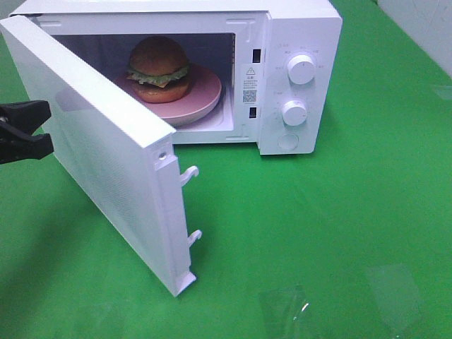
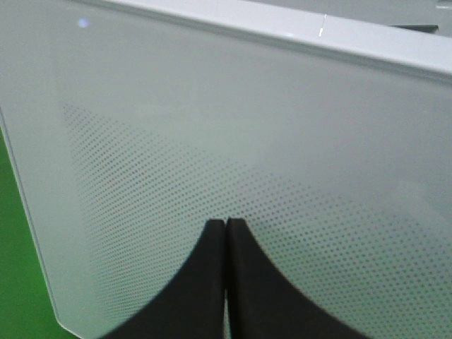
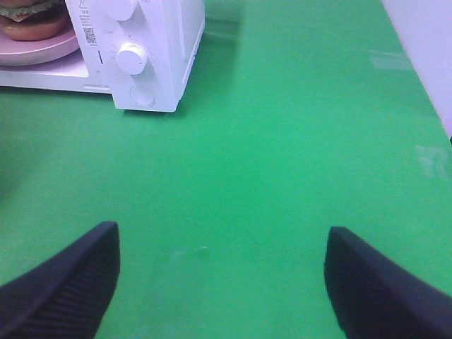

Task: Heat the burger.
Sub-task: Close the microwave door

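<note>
One burger (image 1: 159,68) sits on the one pink plate (image 1: 206,93) inside the white microwave (image 1: 296,28). Its door (image 1: 99,155) is swung wide open with two latch hooks (image 1: 189,175) on its edge, and the front panel has an upper knob (image 1: 301,69), a lower knob (image 1: 294,113) and one round button (image 1: 288,141) below them. The left pincer (image 2: 226,222) is pinched fully together with nothing in it, just beside the door's outer face (can't tell if it actually touches), while the right pincer (image 3: 222,240) is spread wide and empty over the green worktop (image 1: 318,233), well apart from the microwave.
</note>
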Controlling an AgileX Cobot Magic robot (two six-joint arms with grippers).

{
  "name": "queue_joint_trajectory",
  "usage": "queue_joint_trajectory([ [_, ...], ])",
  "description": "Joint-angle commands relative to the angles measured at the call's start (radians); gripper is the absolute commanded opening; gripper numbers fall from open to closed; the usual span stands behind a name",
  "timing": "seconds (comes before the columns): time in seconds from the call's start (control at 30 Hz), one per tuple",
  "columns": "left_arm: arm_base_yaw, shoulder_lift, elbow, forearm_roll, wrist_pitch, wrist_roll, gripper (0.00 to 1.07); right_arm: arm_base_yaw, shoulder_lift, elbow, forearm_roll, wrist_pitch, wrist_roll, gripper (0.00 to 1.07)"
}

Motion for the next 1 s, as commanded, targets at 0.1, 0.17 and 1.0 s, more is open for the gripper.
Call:
queue_joint_trajectory([
  [0.1, -0.006, 0.015, -0.026, -0.010, -0.028, -0.017, 0.00, -0.003, -0.028, 0.001, -0.006, -0.012, 0.008, 0.76],
  [0.17, -0.006, 0.015, -0.030, -0.010, -0.028, -0.017, 0.00, -0.003, -0.028, 0.001, -0.006, -0.012, 0.008, 0.76],
  [1.0, -0.201, 0.188, -0.241, -0.208, 0.022, 0.009, 0.00, -0.003, -0.028, 0.001, -0.006, -0.012, 0.008, 0.76],
])
